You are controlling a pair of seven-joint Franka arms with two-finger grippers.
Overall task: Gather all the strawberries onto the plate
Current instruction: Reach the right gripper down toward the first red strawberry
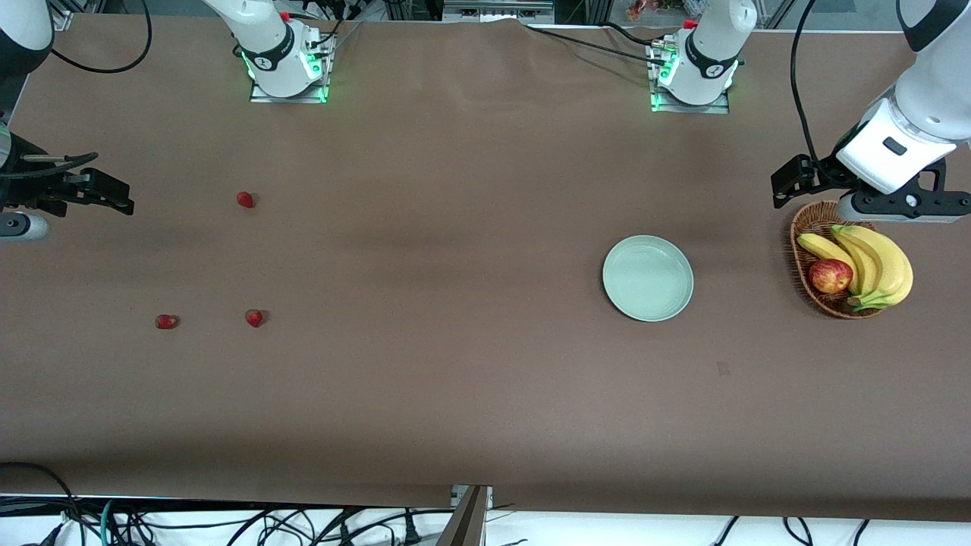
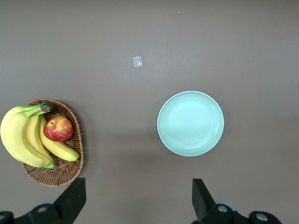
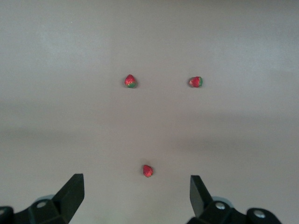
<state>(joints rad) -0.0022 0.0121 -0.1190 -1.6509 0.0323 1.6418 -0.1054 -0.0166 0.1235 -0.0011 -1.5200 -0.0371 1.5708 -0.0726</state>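
Table [image 1: 470, 394]: strawberries [image 1: 245, 199], plate [image 1: 648, 277], basket [image 1: 806, 227]

Robot lab, bolted arm bases [image 1: 287, 72], loose cables [image 1: 227, 523]

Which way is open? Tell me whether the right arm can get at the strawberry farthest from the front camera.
Probably yes. The right gripper hangs open at its end of the table, and only bare table lies between it and that strawberry.

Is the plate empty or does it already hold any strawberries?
Empty. The plate shows a bare mint surface in the front and left wrist views; all three strawberries lie on the table toward the right arm's end.
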